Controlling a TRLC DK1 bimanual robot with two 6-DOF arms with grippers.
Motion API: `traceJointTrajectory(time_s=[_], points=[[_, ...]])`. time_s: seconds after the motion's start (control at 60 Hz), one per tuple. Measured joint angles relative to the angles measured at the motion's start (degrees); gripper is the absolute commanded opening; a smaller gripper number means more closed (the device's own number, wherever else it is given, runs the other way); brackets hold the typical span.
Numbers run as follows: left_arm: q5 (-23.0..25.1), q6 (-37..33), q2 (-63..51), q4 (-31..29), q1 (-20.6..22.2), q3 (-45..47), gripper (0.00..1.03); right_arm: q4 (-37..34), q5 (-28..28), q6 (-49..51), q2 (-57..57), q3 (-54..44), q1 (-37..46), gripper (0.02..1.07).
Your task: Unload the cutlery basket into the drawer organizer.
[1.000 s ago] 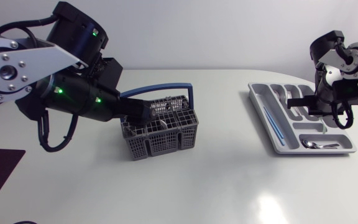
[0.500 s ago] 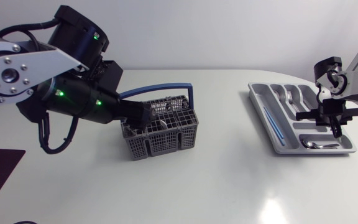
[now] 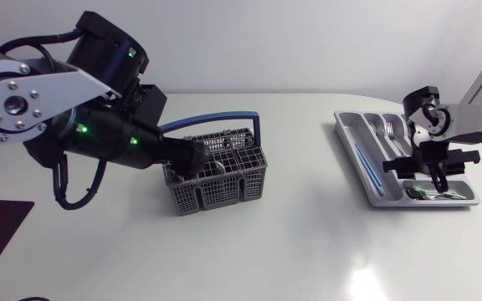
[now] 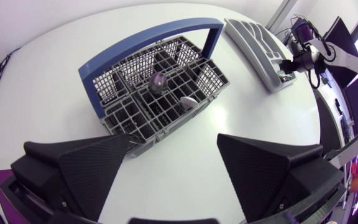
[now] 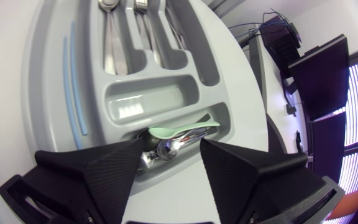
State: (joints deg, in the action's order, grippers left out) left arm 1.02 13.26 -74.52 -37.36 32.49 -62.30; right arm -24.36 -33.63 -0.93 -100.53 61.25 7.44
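Beneath the right pincer (image 5: 170, 148) lie spoons (image 5: 164, 151) (partly hidden) — one green.

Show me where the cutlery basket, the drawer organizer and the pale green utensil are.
cutlery basket (image 3: 216, 194): head view, front mesh wall.
drawer organizer (image 3: 352, 150): head view, long outer rim.
pale green utensil (image 5: 182, 130): right wrist view, its middle.
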Motion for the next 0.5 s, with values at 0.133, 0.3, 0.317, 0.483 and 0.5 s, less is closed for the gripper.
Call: traceJointTrajectory(time_s=[0.133, 0.3, 0.317, 0.483, 0.5], points=[[0.0, 0.0, 0.3, 0.0, 0.0, 0.6, 0.99, -5.4, 6.3, -0.9, 5.9, 0.0, -3.3, 0.87], [-1.1, 0.0, 1.0, 0.0, 0.0, 0.9, 0.99, -11.5, 13.6, -3.6, 12.5, 1.1, -9.9, 0.89], [-1.2, 0.0, 1.0, 0.0, 0.0, 0.9, 0.99, -11.8, 14.1, -3.7, 12.9, 1.2, -10.6, 0.89], [-2.2, 0.0, 1.2, 0.0, 0.0, 1.7, 0.99, -15.0, 18.5, -6.6, 15.8, 2.9, -19.6, 0.89], [-2.4, 0.0, 1.2, 0.0, 0.0, 1.7, 0.99, -15.1, 18.9, -6.7, 16.0, 3.0, -20.3, 0.89]])
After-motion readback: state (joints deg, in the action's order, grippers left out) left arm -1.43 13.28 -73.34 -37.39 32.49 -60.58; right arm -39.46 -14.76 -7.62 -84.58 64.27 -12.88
